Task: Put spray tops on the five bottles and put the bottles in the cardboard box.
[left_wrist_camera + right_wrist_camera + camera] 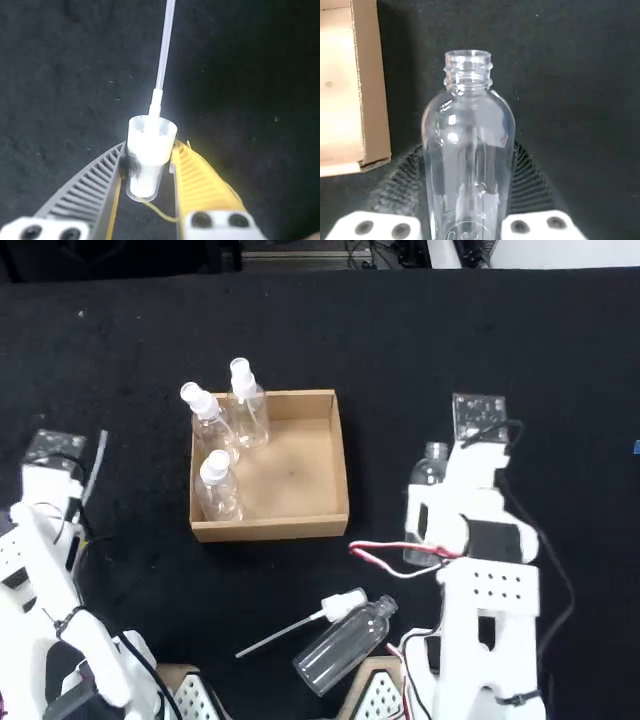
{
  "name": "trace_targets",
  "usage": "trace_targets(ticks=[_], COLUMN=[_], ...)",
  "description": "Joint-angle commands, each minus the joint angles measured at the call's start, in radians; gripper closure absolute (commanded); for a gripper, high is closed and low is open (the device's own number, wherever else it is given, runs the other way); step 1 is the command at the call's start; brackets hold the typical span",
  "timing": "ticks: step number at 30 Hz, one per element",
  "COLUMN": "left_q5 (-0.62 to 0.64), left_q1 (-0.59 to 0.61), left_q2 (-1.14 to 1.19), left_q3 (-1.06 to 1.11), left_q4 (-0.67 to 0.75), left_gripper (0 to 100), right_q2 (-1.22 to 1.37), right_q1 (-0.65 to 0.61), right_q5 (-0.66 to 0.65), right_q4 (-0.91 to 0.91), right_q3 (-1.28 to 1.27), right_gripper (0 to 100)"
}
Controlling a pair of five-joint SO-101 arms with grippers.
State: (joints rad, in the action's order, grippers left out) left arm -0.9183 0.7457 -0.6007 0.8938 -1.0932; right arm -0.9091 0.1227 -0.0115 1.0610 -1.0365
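While the left gripper (149, 152) is clamped on a spray top (150, 137), with the dip tube (163, 60) poking straight out past the fingers over the black table (520, 340), the right gripper (467, 152) has its fingers squeezed around a clear bottle (468, 125) whose neck is open, no top on it. That bottle sits just off the right side of the cardboard box (340, 465) in the high view. Three capped bottles (218, 485) are already inside the box, standing along its left wall. Down near the front edge, a fifth bottle (340, 648) lies on its side on the table, uncapped, and a loose spray top (342, 605) lies just beside its neck, tube pointing away towards the left arm's side.
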Motion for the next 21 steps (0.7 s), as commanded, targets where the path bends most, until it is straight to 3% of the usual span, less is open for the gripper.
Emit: trace_targets(ticks=[1, 8, 13, 21], left_q5=[-0.104, -0.193, -0.186, -0.104], left_q1=[0.002, -0.001, 0.001, 0.050], left_q2=[0.002, 0.035, 0.038, 0.038], left_q3=[-0.015, -0.027, -0.120, -0.280], left_q4=[0.017, 0.017, 0.009, -0.032], left_gripper=[89, 83, 71, 71], right_q2=[-0.030, -0.030, -0.030, -0.030], right_q1=[-0.015, -0.011, -0.011, -0.011], right_q5=[0.014, 0.009, 0.008, 0.008], right_q4=[-0.124, -0.265, -0.301, -0.302], right_q3=[-0.058, -0.179, -0.213, -0.214], right_gripper=[98.6, 98.6, 98.6, 98.6])
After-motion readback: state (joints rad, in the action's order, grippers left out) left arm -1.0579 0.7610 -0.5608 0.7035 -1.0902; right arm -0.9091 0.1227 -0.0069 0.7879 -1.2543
